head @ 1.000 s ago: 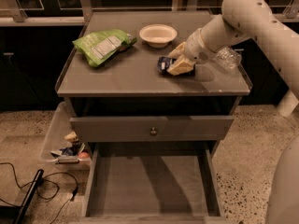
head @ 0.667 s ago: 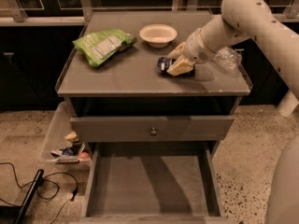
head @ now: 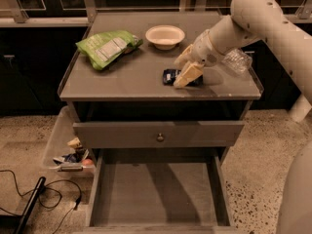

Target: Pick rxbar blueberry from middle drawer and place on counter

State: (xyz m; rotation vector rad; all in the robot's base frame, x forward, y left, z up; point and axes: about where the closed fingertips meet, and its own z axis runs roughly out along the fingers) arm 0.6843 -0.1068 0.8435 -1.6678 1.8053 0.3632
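The gripper (head: 177,73) hung low over the counter (head: 129,79), its 2 fingers (head: 188,74) spread apart. The rxbar blueberry (head: 170,76) lay flat on the counter directly beneath it, with the nearer finger crossing over the wrapper; I could not tell whether that finger touched it. Behind the gripper sat 1 pale bowl (head: 165,35). Well to its left lay a green bag (head: 108,48), and just to its right, beside the arm's wrist, a clear plastic bottle (head: 237,61). Far below the gripper, the middle drawer (head: 156,194) stood pulled out under a shut drawer front (head: 122,134) with 1 knob (head: 159,137).
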